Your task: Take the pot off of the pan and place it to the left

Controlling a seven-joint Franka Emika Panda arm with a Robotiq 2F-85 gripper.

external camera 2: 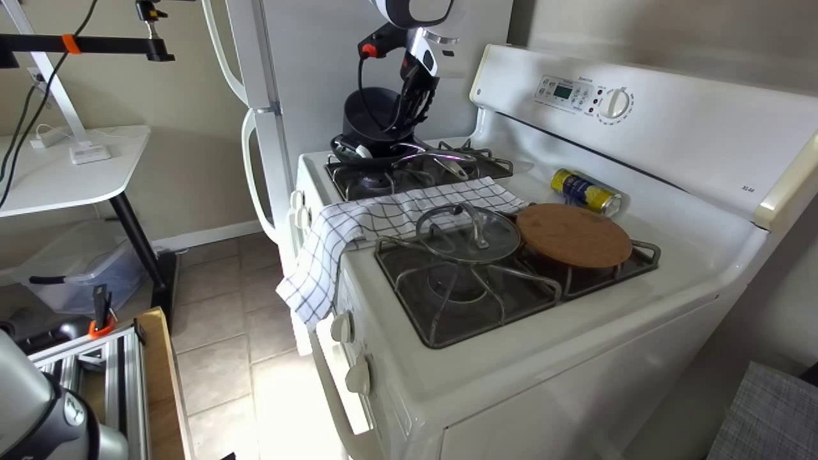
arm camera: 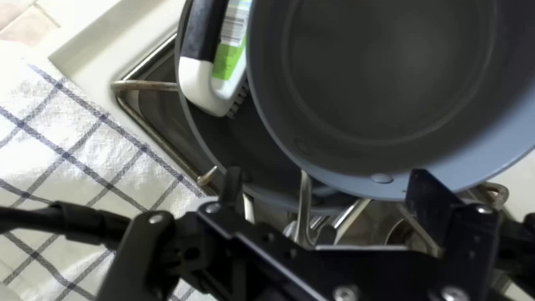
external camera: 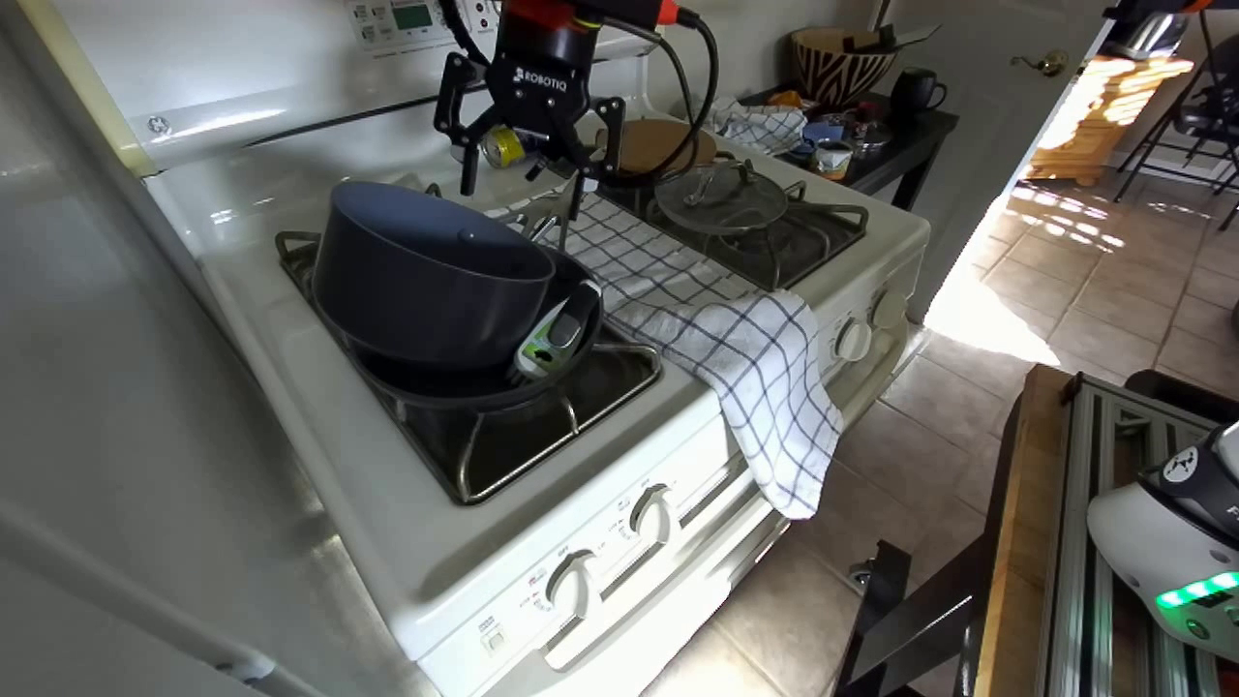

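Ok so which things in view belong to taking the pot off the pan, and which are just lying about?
For the job:
pot
pan
gripper

Just lying about:
brush
towel
lid
can
brown disc
bowl
mug

Gripper (external camera: 524, 191) hangs pointing down above the stove counter (external camera: 339, 436), between front and back edges, nearer left edge than right (facing the front edge). Fingers (arm camera: 432, 196) spread, wide gap. Wrist (external camera 2: 420, 46) above it, bit of a tilt; rest cropped at top, both exterior views. Arm base (external camera: 1157, 552) out past front edge, well apart, green light (external camera: 1200, 588) on.
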